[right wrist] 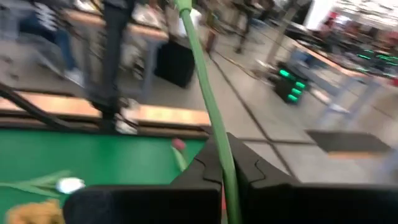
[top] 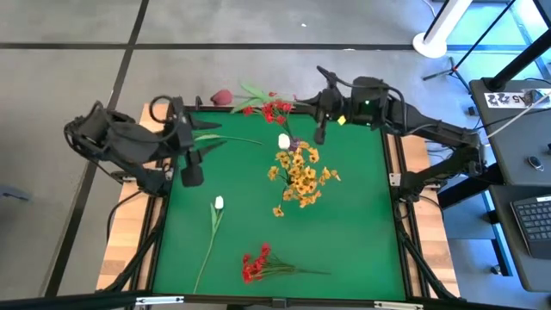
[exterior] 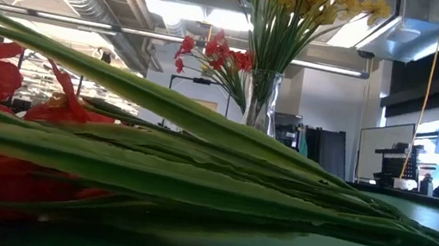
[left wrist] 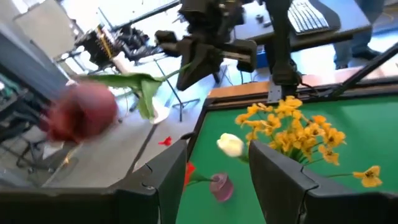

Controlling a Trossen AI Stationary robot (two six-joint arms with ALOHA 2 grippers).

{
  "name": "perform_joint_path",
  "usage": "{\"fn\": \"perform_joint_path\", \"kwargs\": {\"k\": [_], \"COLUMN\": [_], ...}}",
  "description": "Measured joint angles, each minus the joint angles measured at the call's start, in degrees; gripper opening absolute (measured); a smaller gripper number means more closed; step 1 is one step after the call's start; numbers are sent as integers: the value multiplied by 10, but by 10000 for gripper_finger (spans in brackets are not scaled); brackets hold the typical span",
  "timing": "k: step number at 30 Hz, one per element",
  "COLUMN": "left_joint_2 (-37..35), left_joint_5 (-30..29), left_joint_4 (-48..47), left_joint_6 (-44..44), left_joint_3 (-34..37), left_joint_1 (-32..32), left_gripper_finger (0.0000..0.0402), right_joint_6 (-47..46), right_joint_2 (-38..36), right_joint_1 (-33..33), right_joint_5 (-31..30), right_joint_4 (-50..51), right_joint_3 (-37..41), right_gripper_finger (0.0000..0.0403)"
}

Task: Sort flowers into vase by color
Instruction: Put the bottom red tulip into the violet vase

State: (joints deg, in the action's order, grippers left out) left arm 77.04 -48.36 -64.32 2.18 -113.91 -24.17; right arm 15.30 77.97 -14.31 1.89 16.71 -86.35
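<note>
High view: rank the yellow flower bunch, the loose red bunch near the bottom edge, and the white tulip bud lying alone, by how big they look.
1. Yellow bunch, the widest spread.
2. Red bunch, clearly smaller.
3. White bud, the smallest.
The yellow bunch stands taller, nearer the camera, which may inflate its size somewhat.

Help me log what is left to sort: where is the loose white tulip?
In the high view the loose white tulip lies flat on the green table, left of centre, below the left gripper and up-left of the red cluster near the front edge.

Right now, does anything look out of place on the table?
Yes: the maroon-bud flower, pinched by its stem in the right gripper, sticks out past the green table's edge, its bud over the floor.
</note>
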Motion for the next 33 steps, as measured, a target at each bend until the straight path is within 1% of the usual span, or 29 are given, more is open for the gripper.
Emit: {"fn": "perform_joint_path", "kwargs": {"k": [4, 6, 9, 13, 15, 17, 19, 26, 30, 33], "left_joint_2": [-39, -68, -111, -150, -152, -148, -136, -84, -55, -36], "left_joint_5": [3, 24, 87, 184, 215, 234, 263, 380, 448, 477], "left_joint_4": [107, 177, 310, 549, 654, 725, 765, 796, 837, 883], "left_joint_6": [51, 76, 121, 200, 224, 235, 229, 132, 88, 72], "left_joint_3": [100, 156, 248, 379, 431, 467, 480, 476, 476, 476], "left_joint_1": [0, 4, 24, 75, 109, 141, 174, 284, 327, 340], "left_gripper_finger": [169, 169, 169, 169, 169, 169, 169, 169, 169, 169], "right_joint_6": [-35, -56, -93, -160, -186, -201, -210, -212, -208, -202], "right_joint_2": [-18, -30, -45, -53, -53, -51, -50, -48, -40, -36], "right_joint_1": [-21, -34, -53, -69, -71, -71, -71, -70, -58, -50], "right_joint_5": [78, 108, 154, 215, 224, 229, 232, 232, 225, 222], "right_joint_4": [-85, -134, -218, -355, -408, -433, -435, -438, -438, -433], "right_joint_3": [63, 98, 150, 207, 228, 241, 249, 258, 258, 258], "right_gripper_finger": [0, 0, 0, 0, 0, 0, 0, 0, 0, 0]}}
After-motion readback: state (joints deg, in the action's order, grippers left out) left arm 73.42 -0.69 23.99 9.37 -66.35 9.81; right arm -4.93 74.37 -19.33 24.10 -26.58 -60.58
